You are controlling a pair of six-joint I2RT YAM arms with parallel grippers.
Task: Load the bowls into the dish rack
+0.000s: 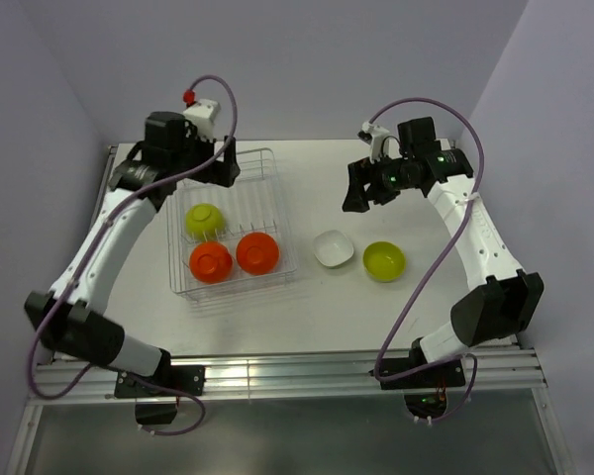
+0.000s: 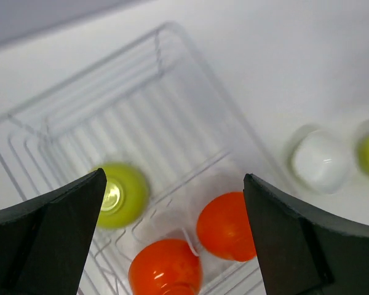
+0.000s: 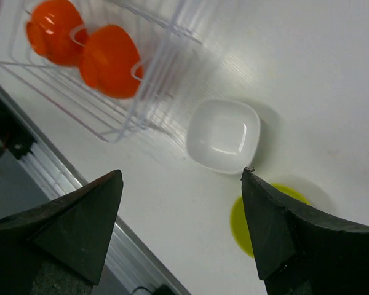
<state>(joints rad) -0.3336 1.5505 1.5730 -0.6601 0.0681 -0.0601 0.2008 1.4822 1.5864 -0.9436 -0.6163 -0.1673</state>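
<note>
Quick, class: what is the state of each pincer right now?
Left pincer: open, holding nothing.
Right pincer: open, holding nothing.

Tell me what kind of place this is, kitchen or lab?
Likely a lab test cell, not a kitchen: bare white table inside plain walls, two robot arms bolted to a metal rail.

Left arm, right arm raised, elbows out; left pincer, right pincer spread wide, empty.
</note>
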